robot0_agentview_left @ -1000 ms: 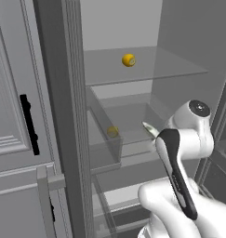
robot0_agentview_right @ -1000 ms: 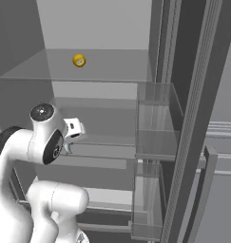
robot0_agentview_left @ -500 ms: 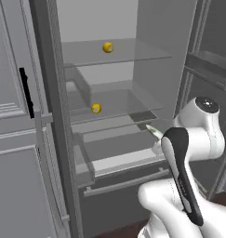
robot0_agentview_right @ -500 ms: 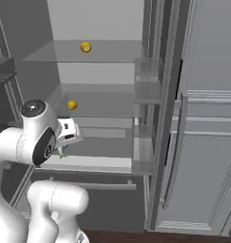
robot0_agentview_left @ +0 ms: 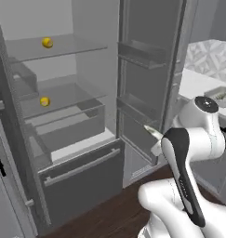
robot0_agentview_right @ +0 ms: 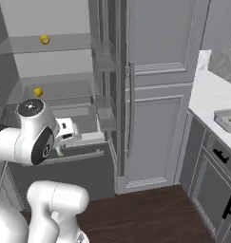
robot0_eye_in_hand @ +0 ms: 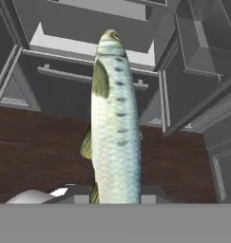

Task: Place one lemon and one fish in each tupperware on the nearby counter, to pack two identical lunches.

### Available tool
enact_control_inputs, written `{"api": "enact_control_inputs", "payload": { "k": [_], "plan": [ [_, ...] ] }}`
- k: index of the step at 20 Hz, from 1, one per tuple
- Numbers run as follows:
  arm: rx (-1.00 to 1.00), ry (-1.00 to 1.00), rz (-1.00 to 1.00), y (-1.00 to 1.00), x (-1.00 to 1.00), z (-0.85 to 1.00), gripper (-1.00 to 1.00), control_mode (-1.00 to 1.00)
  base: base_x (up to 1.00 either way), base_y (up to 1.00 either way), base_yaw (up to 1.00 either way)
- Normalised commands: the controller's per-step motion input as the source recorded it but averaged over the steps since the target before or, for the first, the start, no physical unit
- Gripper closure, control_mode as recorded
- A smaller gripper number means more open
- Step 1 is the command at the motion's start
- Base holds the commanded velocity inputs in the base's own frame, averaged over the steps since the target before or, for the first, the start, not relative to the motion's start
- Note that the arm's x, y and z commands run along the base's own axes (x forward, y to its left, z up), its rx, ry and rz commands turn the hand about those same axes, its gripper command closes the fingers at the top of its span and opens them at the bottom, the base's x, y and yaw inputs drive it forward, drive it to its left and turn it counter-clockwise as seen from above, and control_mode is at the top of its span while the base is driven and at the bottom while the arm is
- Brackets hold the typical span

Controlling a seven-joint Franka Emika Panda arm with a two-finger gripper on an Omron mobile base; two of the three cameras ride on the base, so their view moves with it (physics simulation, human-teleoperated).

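Two lemons (robot0_agentview_left: 47,42) sit on fridge shelves, far left of the end effector (robot0_eye_in_hand: 116,193). It is squeezed tight on a silvery fish (robot0_eye_in_hand: 113,123). Far to its right, the tupperware (robot0_agentview_right: 228,118) rests on the countertop (robot0_agentview_right: 209,92).

Base views flank open fridge (robot0_agentview_left: 63,116) — hand view close.

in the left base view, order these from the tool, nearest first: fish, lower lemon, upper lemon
1. fish: clamped in the tool, beside the fridge door.
2. lower lemon: middle fridge shelf, far left.
3. upper lemon: top shelf, farthest.
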Motion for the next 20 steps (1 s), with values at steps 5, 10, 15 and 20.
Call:
{"api": "enact_control_inputs", "payload": {
  "k": [5, 10, 15, 20],
  "plan": [
    [0.0, 0.0, 0.0, 0.0, 0.0, 0.0, 1.0, 1.0, 0.09, -0.3, -0.71],
    [0.0, 0.0, 0.0, 0.0, 0.0, 0.0, 1.0, 1.0, 0.19, -0.35, -0.71],
    [0.0, 0.0, 0.0, 0.0, 0.0, 0.0, 1.0, 1.0, 0.23, -0.46, -0.7],
    [0.0, 0.0, 0.0, 0.0, 0.0, 0.0, 1.0, 1.0, 0.32, -0.57, -0.68]
  ]
}}
